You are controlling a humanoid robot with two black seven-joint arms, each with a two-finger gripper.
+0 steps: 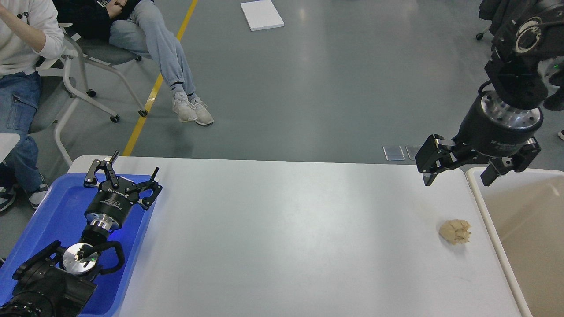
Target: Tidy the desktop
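The desktop (282, 229) is a wide light-grey tabletop with rounded corners. A crumpled tan paper ball (455, 231) lies on it near the right edge. My right gripper (460, 176) hangs open and empty above the table's far right corner, up and slightly right of the ball. My left gripper (124, 171) is open and empty over the far end of the blue tray (57, 220) at the table's left.
A cream-beige bin with a white rim (524, 229) stands against the table's right edge. Two seated people and rolling chairs (101, 57) are beyond the far left corner. A white board (261, 15) lies on the floor.
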